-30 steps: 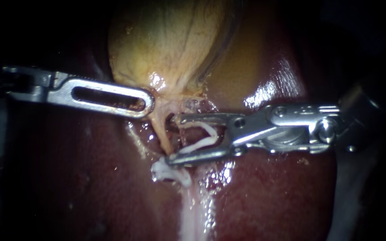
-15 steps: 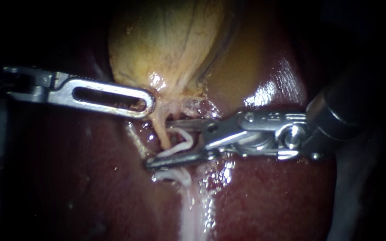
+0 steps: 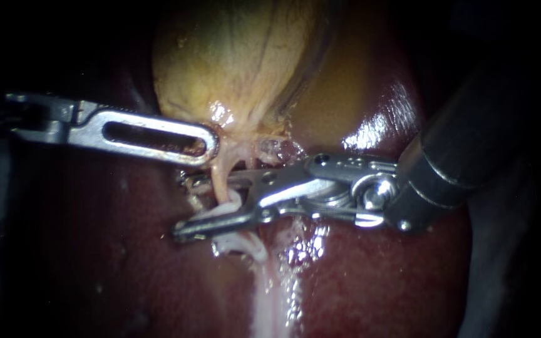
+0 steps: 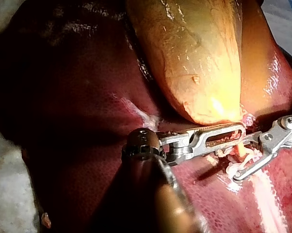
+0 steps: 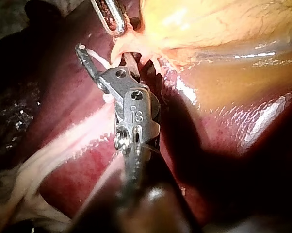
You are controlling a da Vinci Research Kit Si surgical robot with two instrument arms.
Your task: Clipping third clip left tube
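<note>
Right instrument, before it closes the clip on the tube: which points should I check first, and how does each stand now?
1. The tube lies between the right instrument's jaws: ok, one jaw on each side.
2. The white clip is carried in those jaws: ok, visible.
3. Both jaw tips reach past the tube: ok.
4. The other clip is clear of the lower jaw: cannot tell, they lie very close.
5. The left instrument has a hold at the neck of the gallbladder: cannot tell.
6. The liver is free of the jaws: cannot tell, hidden underneath.
</note>
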